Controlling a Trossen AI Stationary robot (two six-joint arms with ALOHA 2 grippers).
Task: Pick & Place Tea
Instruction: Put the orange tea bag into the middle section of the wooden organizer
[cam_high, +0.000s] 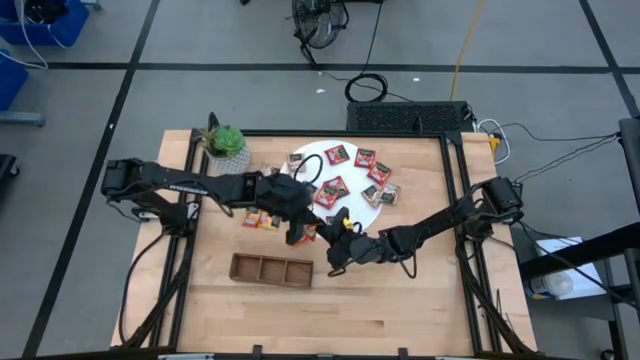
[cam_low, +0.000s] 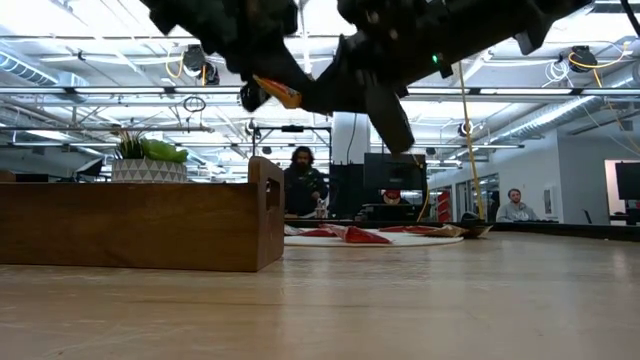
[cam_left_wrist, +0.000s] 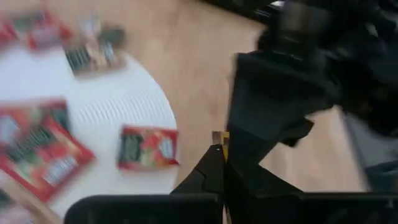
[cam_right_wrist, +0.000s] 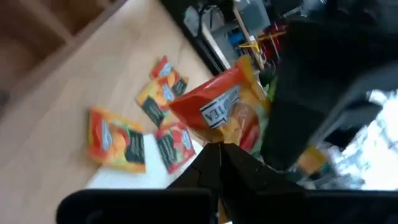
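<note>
A light wooden table (cam_high: 400, 300) fills the middle of the high view, with a long brown three-compartment tray (cam_high: 272, 270) at lower centre, a small green potted plant (cam_high: 224, 147) at upper left and a white disc (cam_high: 312, 162) at upper centre. Beyond the table's upper edge lie a black mat (cam_high: 408, 117) and black cables (cam_high: 368, 88) on the grey floor. In the low view the tray (cam_low: 140, 225) stands at left with the plant (cam_low: 148, 160) behind it, and people (cam_low: 304, 182) sit at desks in the room beyond.
</note>
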